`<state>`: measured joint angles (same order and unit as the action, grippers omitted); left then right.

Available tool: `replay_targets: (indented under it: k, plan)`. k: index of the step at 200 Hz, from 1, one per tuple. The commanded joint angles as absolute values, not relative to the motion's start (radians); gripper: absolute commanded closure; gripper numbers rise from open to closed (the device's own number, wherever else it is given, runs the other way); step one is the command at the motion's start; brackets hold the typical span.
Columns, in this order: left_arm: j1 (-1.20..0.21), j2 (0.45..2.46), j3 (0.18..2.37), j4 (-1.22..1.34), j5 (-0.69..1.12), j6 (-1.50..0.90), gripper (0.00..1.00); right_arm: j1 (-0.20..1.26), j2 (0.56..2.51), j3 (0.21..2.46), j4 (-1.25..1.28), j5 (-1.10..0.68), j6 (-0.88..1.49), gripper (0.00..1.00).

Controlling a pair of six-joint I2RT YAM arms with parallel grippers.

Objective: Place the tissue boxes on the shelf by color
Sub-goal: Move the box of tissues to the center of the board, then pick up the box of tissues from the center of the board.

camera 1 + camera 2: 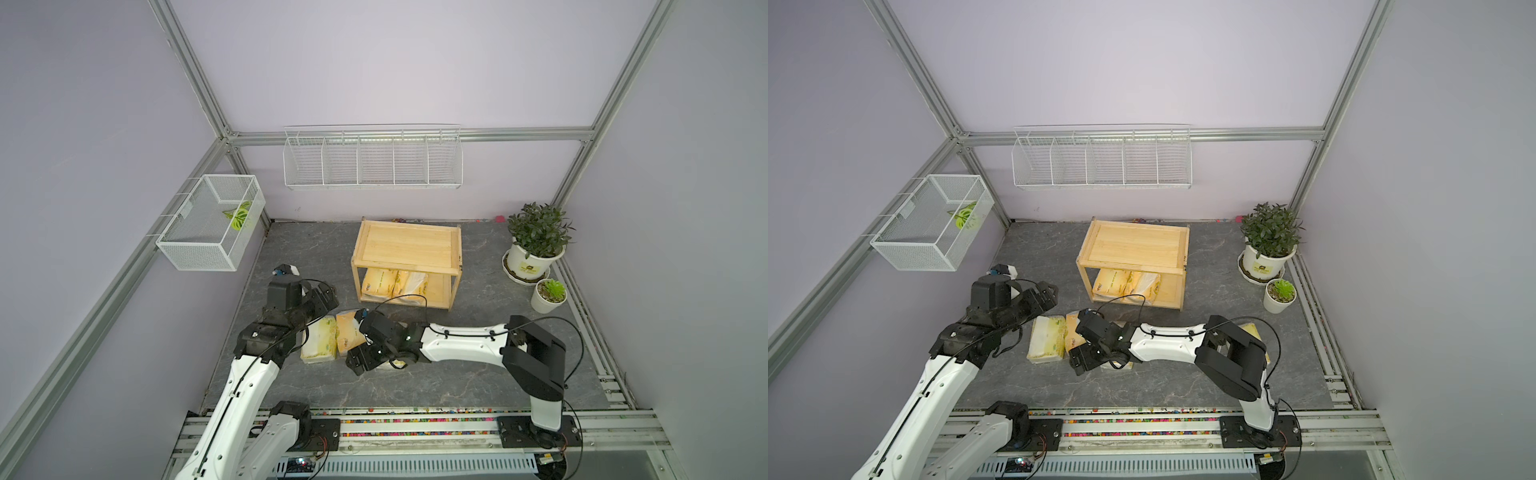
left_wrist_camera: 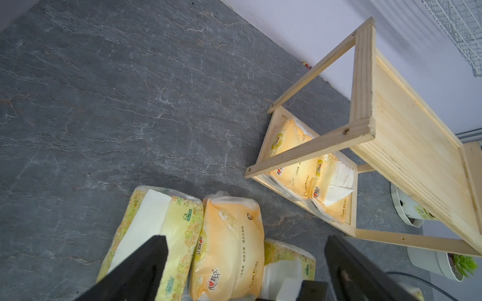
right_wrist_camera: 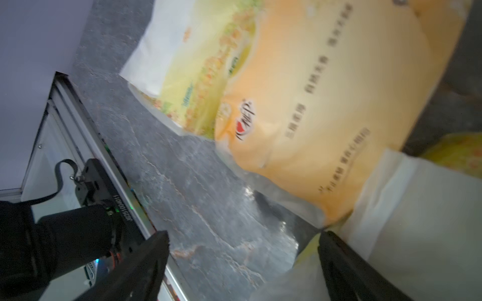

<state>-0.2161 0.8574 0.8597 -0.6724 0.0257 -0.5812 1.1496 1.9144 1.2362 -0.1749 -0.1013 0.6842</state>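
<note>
My left arm (image 1: 253, 392) and right arm (image 1: 461, 345) match: glossy white link shells, matte black joint housings, thin black cables (image 1: 469, 333) tied alongside, screwed black base plates (image 1: 328, 434). Left gripper (image 2: 245, 241) and right gripper (image 3: 243, 234): black flat blades.

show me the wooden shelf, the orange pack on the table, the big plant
wooden shelf (image 1: 405, 245): a top view, bare top board
orange pack (image 2: 229, 247): left wrist view, wrapper middle
big plant (image 1: 538, 228): a top view, leaves

The dark gray stone table (image 1: 291, 249) holds a wooden shelf (image 1: 405, 245) near the back. Two orange tissue packs (image 1: 380, 284) lie on its bottom board. In front of it on the table, a yellow-green tissue pack (image 1: 320, 343) touches an orange pack (image 1: 349, 332). Another yellow-green pack (image 2: 287, 260) seems to lie beside that, partly hidden. Two potted plants (image 1: 536, 257) stand on the right.
</note>
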Motion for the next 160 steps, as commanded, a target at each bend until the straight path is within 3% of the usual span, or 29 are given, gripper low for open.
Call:
replay_targets:
  k: [1,74,105,160]
  plan:
    - [-0.216,0.846,0.853,-0.689,0.045,-0.548,0.00,1.099,1.827,1.147,-0.160,-0.067,0.702,0.06]
    - [-0.216,0.826,0.763,-0.675,0.216,-0.538,0.00,1.016,1.628,0.993,-0.175,-0.117,0.676,0.05]
    - [-0.216,0.794,0.669,-0.639,0.270,-0.610,0.00,1.023,1.668,1.041,-0.117,-0.214,0.694,0.05]
    - [-0.218,0.803,0.557,-0.552,0.368,-0.699,0.00,1.025,1.823,1.128,0.001,-0.235,0.757,0.06]
